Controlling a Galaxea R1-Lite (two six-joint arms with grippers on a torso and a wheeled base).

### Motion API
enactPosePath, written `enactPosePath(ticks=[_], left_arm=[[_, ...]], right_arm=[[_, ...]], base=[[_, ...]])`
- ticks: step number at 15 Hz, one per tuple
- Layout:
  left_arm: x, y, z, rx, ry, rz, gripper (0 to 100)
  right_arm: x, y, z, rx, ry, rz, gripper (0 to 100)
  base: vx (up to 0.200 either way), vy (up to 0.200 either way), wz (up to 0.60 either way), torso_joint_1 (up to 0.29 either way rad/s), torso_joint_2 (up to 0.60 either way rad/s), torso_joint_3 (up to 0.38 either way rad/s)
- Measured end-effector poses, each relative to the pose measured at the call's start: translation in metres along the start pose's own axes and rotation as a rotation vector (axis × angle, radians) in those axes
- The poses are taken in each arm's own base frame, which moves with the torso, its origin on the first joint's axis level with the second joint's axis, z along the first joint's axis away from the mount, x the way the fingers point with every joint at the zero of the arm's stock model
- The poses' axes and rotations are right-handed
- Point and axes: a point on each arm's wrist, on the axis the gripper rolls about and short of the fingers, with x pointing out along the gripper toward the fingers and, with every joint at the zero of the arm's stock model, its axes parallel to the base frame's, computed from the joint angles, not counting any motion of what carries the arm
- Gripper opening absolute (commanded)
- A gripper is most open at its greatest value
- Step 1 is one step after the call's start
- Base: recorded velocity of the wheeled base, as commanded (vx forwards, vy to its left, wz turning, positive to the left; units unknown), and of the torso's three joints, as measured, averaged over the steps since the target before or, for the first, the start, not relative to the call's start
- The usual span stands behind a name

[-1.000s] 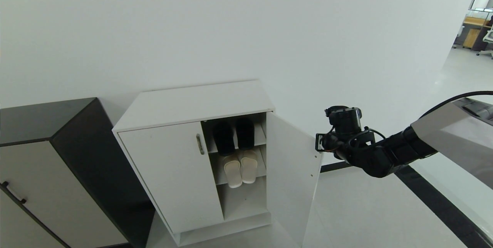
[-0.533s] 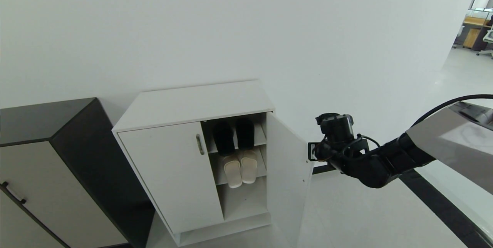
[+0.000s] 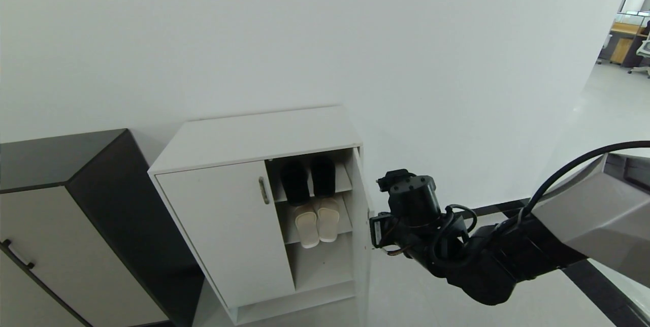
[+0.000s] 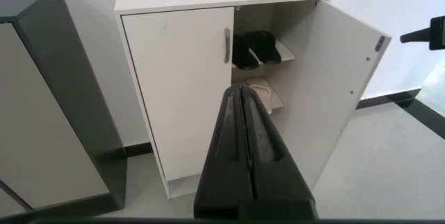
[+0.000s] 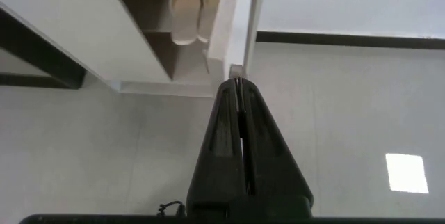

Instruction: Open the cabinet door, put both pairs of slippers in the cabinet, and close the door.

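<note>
Head view: right arm stretched low and forward, right hand (image 3: 377, 230) at the outer side of the open door (image 3: 361, 205), which stands edge-on. Beyond the hand, the cabinet (image 3: 254, 136) holds black slippers (image 3: 309, 178) on the upper shelf and cream slippers (image 3: 317, 219) on the shelf beneath.
Left wrist view: left hand (image 4: 241, 92), fingers pressed together, well short of the cabinet; the door's inner face shows.
Right wrist view: right hand's fingers pressed together, tip against the door's edge.
</note>
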Motion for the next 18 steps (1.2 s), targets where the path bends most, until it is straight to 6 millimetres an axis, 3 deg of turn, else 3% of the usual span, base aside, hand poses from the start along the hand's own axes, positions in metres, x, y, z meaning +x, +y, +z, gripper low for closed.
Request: enactPosePath(ticks=[6,10,16,18], left_arm=[[0.0,0.0,0.0,0.0,0.0,0.0,0],[0.0,0.0,0.0,0.0,0.0,0.0,0],[0.0,0.0,0.0,-0.001,0.0,0.001,0],[0.0,0.0,0.0,0.0,0.0,0.001,0]], right_arm=[[-0.014,0.001,-0.002,-0.01,-0.028,0.149,0],[-0.012,-0.009,-0.007,-0.032,-0.033,0.143,0],[-0.008,-0.011,-0.011,-0.035,-0.021,0.132,0],[-0.006,-0.014,-0.011,-0.036,-0.019,0.124,0]], base=[[0.0,0.0,0.0,0.0,0.0,0.0],[0.0,0.0,0.0,0.0,0.0,0.0],[0.0,0.0,0.6,0.003,0.0,0.001],[0.0,0.0,0.0,0.0,0.0,0.0]])
